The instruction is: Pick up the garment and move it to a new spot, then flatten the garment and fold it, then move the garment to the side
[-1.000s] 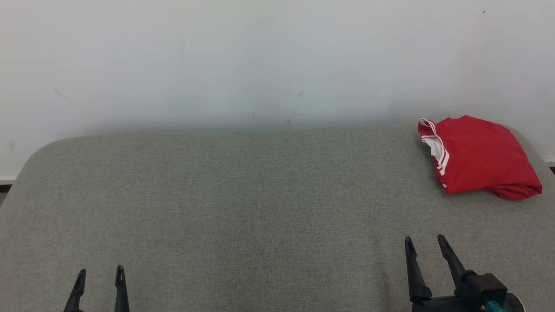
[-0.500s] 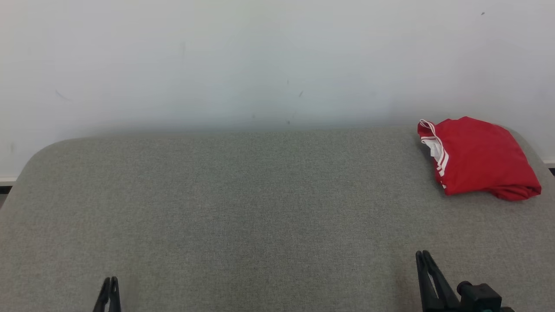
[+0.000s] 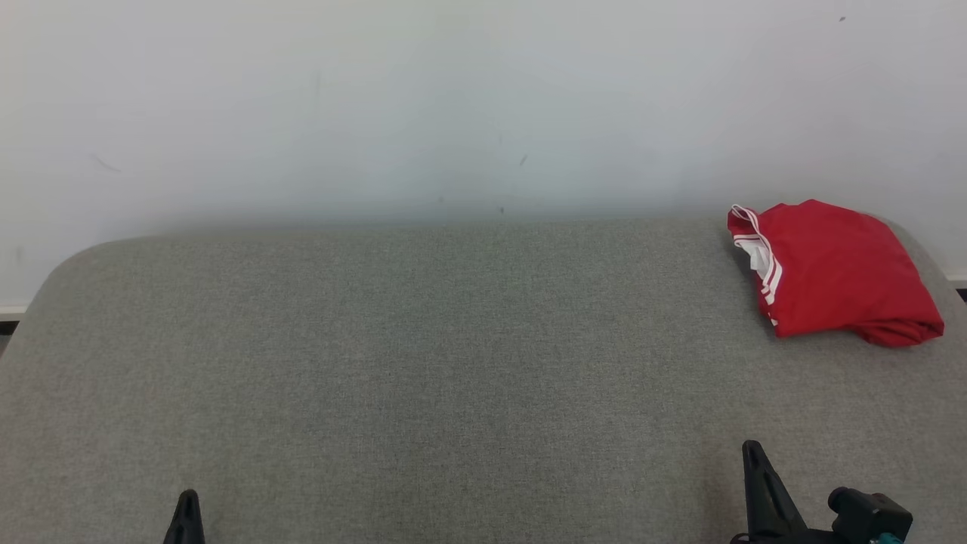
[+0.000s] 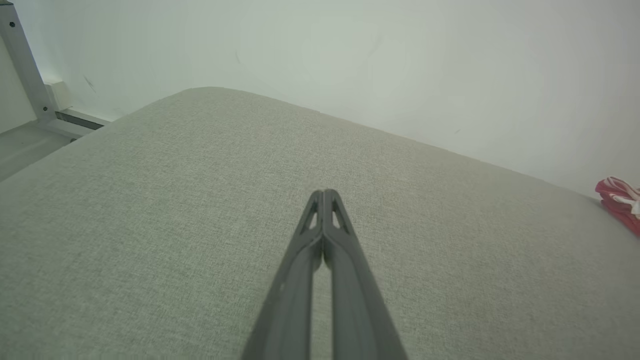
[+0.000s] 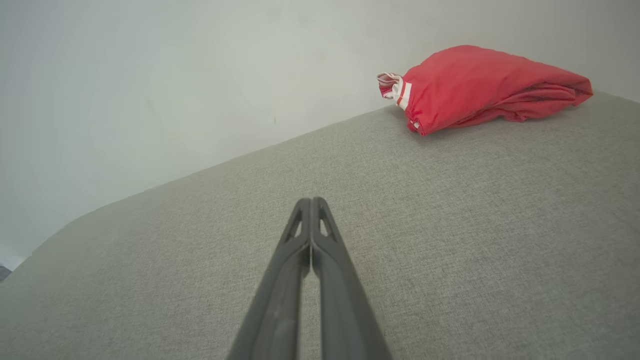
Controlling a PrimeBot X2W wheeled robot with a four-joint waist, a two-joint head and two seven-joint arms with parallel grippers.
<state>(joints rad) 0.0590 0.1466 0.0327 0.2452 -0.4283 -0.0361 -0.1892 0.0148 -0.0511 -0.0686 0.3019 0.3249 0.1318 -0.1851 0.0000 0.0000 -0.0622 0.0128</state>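
Red garment [image 3: 835, 272] lies bundled on the worktop's [image 3: 453, 363] far right. Left gripper [image 3: 186, 495] and right gripper [image 3: 751, 447] have fingers together, empty

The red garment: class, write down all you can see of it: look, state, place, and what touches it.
The garment is red, of thin, smooth-looking cloth, with white-striped trim along one edge. It lies folded into a puffy, creased bundle at the far right corner of the grey fabric surface, near the white wall. It rests on that surface; nothing else is seen touching it.
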